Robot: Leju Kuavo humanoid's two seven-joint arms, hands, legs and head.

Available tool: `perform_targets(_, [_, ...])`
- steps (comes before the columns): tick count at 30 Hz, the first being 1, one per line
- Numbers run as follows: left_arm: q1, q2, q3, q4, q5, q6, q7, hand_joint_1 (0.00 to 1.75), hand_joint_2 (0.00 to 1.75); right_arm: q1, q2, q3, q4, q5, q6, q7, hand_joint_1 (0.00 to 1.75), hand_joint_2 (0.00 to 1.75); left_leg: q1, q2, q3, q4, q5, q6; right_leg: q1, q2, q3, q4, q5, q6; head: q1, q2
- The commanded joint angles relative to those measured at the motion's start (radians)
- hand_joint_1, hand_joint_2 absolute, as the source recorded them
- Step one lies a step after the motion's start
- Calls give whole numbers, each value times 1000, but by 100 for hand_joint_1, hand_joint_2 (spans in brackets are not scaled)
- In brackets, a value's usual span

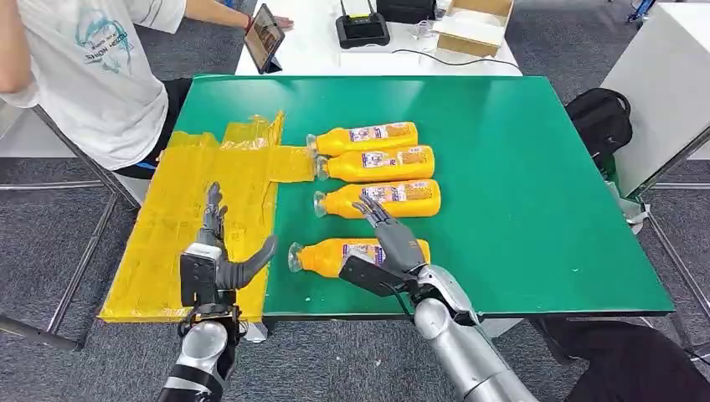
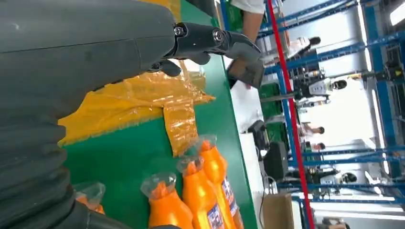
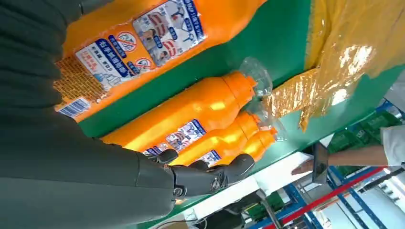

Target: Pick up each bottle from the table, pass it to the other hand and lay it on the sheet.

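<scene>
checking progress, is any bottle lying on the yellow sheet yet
No, all four bottles lie on the green table, beside the yellow sheet.

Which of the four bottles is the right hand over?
The nearest bottle, closest to the table's front edge and apart from the other three. The right hand hovers open above its label end; the rest lie farther back.

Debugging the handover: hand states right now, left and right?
Left hand: open, fingers spread, holding nothing, over the yellow sheet.
Right hand: open, holding nothing, above the nearest bottle.
</scene>
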Motion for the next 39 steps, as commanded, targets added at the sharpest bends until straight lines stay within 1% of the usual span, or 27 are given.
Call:
perform_targets(1, [-26, 8, -3, 43, -4, -7, 0, 0, 175, -42, -32, 39, 68, -4, -8, -5, 0, 175, 0, 1, 2, 0, 0, 1, 1, 0, 2, -1, 0, -2, 0, 0])
perform_targets(2, [-26, 8, -3, 43, -4, -7, 0, 0, 175, -42, -32, 39, 68, -4, -8, -5, 0, 175, 0, 2, 5, -1, -1, 2, 1, 0, 5, -1, -1, -4, 0, 0])
perform_targets(3, [-25, 8, -3, 43, -4, -6, 0, 0, 175, -40, -34, 38, 68, -4, -9, -5, 0, 175, 0, 1, 3, -1, -1, 1, 1, 0, 3, -1, 0, -2, 0, 0])
perform_targets(7, [-27, 9, -2, 46, -4, -7, -1, 0, 175, -38, -33, 39, 67, -4, -8, -6, 0, 175, 0, 1, 3, -1, -1, 1, 1, 0, 3, -1, -1, -2, 0, 0])
perform_targets(11, [-31, 7, 2, 55, -4, -8, -4, 0, 175, -42, -39, 61, 83, -11, 29, -8, 0, 175, 0, 1, 3, -1, -1, 1, 0, 0, 2, -1, 0, -2, 0, 0])
perform_targets(12, [-30, 7, 6, 55, -3, -5, -4, 0, 175, -47, -42, 71, 104, 2, 42, 32, 0, 175, 0, 1, 4, -1, -1, 1, 1, 0, 4, -1, -1, -3, 0, 0])
perform_targets(13, [-27, 8, 8, 52, -4, -3, -3, 0, 175, -49, -45, 78, 112, 16, 39, 52, 0, 175, 0, 1, 3, -1, -1, 1, 0, 0, 2, -1, 0, -2, 0, 0])
perform_targets(15, [-25, 9, 10, 50, -4, -5, -2, 0, 175, -52, -45, 78, 132, 15, 41, 65, 0, 175, 0, 2, 6, -1, -1, 2, 1, 0, 5, -2, -1, -3, 0, 0])
perform_targets(16, [-25, 9, 11, 52, -4, -5, 0, 0, 175, -58, -47, 78, 147, 21, 36, 82, 0, 175, 0, 1, 3, -1, -1, 1, 0, 0, 3, -1, 0, -2, 0, 0])
perform_targets(18, [-27, 9, 11, 55, -3, -7, 2, 0, 175, -73, -51, 73, 179, 26, 30, 102, 0, 175, 0, 2, 7, -1, -2, 2, 1, 1, 6, -2, -1, -4, 0, 0])
perform_targets(21, [-26, 8, 11, 56, -4, -5, 7, 0, 175, -86, -55, 60, 209, 44, 11, 129, 0, 175, 0, 2, 3, -1, -1, 1, 1, 1, 3, -1, 0, -2, 0, 0])
perform_targets(24, [-25, 8, 11, 55, -5, -4, 11, 0, 175, -97, -60, 52, 232, 64, 12, 155, 0, 175, 0, 2, 5, -1, -1, 2, 1, 0, 5, -1, -1, -3, 0, 0])
perform_targets(29, [-25, 8, 11, 55, -5, -4, 11, 0, 175, -97, -60, 52, 232, 64, 12, 155, 0, 175, 0, 1, 3, -1, -1, 1, 0, 0, 2, -1, 0, -2, 0, 0])
perform_targets(30, [-25, 8, 11, 55, -5, -4, 11, 0, 175, -97, -60, 52, 232, 64, 12, 155, 0, 175, 0, 1, 4, -1, -1, 1, 1, 0, 4, -1, -1, -3, 0, 0])
perform_targets(36, [-25, 8, 11, 55, -5, -4, 11, 0, 175, -97, -60, 52, 232, 64, 12, 155, 0, 175, 0, 1, 4, -1, -1, 1, 1, 0, 4, -1, 0, -3, 0, 0])
perform_targets(39, [-20, 8, 15, 51, -7, -1, 15, 0, 175, -92, -65, 43, 225, 89, -7, 189, 0, 175, 0, 1, 5, -1, -1, 2, 1, 0, 5, -1, -1, -3, 0, 0])
